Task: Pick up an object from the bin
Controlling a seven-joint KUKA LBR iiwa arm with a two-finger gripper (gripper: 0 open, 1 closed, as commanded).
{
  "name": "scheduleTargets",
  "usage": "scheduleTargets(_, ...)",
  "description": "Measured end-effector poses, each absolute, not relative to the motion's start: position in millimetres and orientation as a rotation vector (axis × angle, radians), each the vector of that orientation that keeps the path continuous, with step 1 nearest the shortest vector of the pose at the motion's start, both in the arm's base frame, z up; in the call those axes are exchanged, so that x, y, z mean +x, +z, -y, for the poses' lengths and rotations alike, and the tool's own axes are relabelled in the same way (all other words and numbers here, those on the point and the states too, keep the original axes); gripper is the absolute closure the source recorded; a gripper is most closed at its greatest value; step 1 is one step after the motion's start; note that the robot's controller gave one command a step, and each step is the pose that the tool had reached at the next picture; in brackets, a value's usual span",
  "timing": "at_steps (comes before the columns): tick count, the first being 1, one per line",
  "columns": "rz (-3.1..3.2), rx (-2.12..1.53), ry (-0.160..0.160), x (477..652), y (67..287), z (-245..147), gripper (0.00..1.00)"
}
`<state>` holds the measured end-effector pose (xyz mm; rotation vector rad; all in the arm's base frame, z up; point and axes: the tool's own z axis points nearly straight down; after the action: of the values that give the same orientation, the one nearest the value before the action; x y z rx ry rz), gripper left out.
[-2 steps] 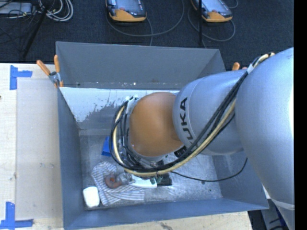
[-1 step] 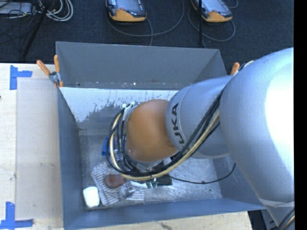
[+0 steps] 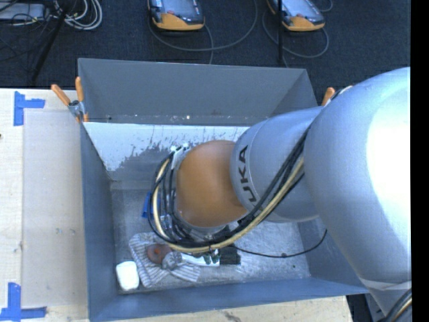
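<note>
Nearest the front wall of the bin [image 3: 201, 295], a small white block [image 3: 127, 274] lies in the floor's 7 o'clock corner, touching the edge of a crumpled grey cloth [image 3: 149, 267]. A small brown round thing [image 3: 157, 252] rests on that cloth. The tool [image 3: 201, 248] is low over the cloth's right part, with the brown round thing just beside it at its 9 o'clock and the white block near at its 8 o'clock. The wrist hides whether the tool is open or closed, so I cannot tell. Farther back, at the tool's 10 o'clock, a blue thing [image 3: 145, 206] shows beside the looped cables [image 3: 161, 200]. The arm [image 3: 348, 180] reaches in from 3 o'clock, its wrist under an orange cover [image 3: 204, 183] turned steeply down toward the floor.
</note>
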<state>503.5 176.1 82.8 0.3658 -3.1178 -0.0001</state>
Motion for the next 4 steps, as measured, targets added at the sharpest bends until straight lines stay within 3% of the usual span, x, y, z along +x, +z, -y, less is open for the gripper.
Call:
scheduleTargets(1,3.118,0.365,0.000,503.5,83,-176,1.00)
scheduleTargets(2,3.109,0.364,0.004,496.3,121,-179,1.00)
scheduleTargets(3,3.122,0.364,-0.001,501.8,158,-184,1.00)
scheduleTargets(4,3.122,0.360,-0.001,500.2,153,-178,1.00)
